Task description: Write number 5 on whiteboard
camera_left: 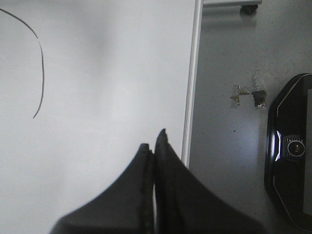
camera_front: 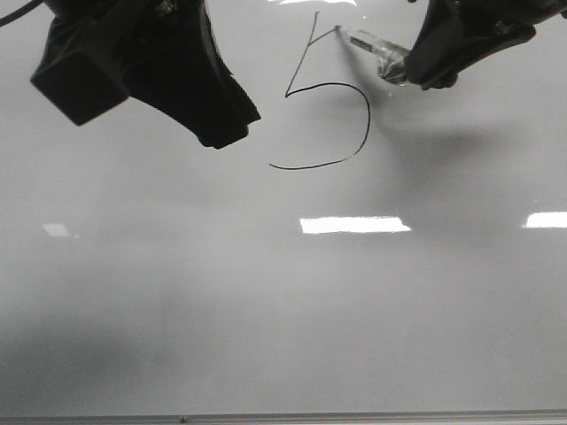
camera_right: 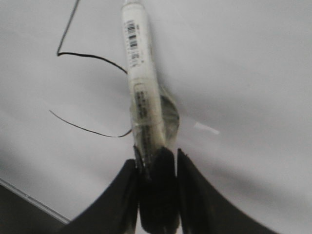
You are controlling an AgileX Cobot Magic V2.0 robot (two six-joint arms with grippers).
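Observation:
The whiteboard [camera_front: 266, 310] fills the front view. The number 5 [camera_front: 367, 124] is drawn in thin black line at the upper middle, with slanted stem, rounded belly and a short top stroke. My right gripper [camera_front: 416, 71] is shut on a white marker [camera_front: 372, 44]; the marker's tip touches the board at the top stroke's end. In the right wrist view the marker [camera_right: 141, 78] points away from the gripper [camera_right: 157, 156]. My left gripper [camera_front: 221, 133] hovers left of the 5, shut and empty; it also shows in the left wrist view [camera_left: 155, 141].
The board's metal edge strip [camera_front: 283, 416] runs along the near side and shows in the left wrist view [camera_left: 192, 78]. Beyond it lies grey floor with a black device [camera_left: 292, 151]. Bright light reflections [camera_front: 354, 225] lie on the board.

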